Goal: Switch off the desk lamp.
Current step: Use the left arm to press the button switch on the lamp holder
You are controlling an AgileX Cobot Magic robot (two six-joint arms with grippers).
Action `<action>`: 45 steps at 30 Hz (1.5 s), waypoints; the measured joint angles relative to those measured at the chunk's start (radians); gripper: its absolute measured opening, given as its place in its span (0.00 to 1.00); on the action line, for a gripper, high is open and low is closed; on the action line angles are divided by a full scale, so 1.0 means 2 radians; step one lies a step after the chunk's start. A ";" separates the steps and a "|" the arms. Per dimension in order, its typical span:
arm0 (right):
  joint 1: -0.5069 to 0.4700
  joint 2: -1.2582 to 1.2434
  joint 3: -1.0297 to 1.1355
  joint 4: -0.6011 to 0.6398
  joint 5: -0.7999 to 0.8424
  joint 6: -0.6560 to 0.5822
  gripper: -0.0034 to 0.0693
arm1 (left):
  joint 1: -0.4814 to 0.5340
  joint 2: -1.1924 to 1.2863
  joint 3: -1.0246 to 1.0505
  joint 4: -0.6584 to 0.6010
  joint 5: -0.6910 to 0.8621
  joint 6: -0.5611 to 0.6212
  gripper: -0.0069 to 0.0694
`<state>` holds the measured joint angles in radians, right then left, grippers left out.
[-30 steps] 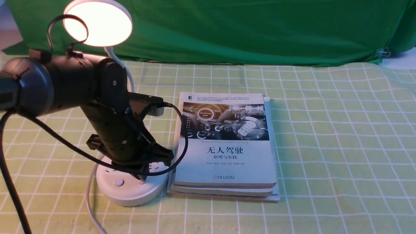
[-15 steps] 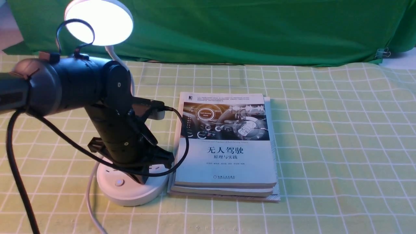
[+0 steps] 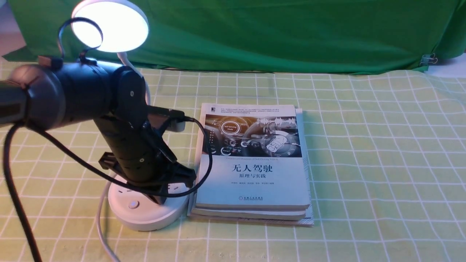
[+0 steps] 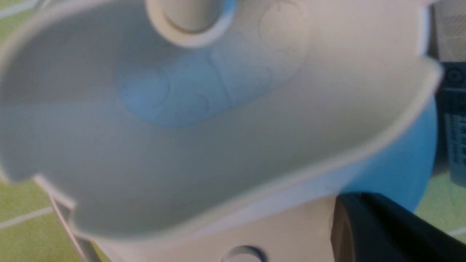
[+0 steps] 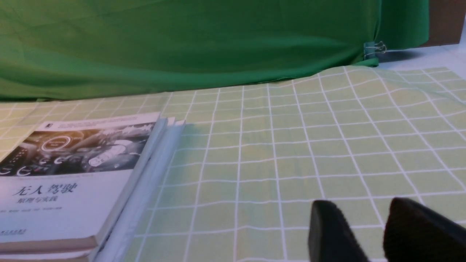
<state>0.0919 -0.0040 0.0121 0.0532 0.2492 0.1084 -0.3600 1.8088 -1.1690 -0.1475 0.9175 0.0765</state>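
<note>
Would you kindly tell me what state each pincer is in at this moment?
Left pincer: closed, tips down at the lamp base, nothing seen in its grip.
Right pincer: open, nothing between its fingers.

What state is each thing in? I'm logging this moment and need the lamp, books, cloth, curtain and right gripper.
Desk lamp: lit, upright
Books: closed, stacked
Checked cloth: spread out, slightly wrinkled toward the back
Green curtain: hanging, creased
Right gripper: open, nothing between its fingers
</note>
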 joint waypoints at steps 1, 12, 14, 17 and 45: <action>0.000 0.000 0.000 0.000 0.000 -0.001 0.38 | 0.000 0.001 0.000 0.000 0.000 0.000 0.09; 0.000 0.000 0.000 0.000 -0.001 0.000 0.38 | -0.004 -0.009 -0.001 0.007 0.008 -0.007 0.09; 0.000 0.000 0.000 0.000 -0.001 -0.001 0.38 | -0.005 -0.023 0.000 0.007 0.009 -0.008 0.09; 0.000 0.000 0.000 0.000 -0.001 0.001 0.38 | -0.005 -0.039 0.000 0.008 0.009 -0.010 0.09; 0.000 0.000 0.000 0.000 0.000 0.000 0.38 | -0.006 -0.114 0.061 0.019 -0.032 -0.022 0.09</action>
<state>0.0919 -0.0040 0.0121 0.0532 0.2484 0.1084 -0.3712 1.5805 -1.0470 -0.1105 0.8527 0.0325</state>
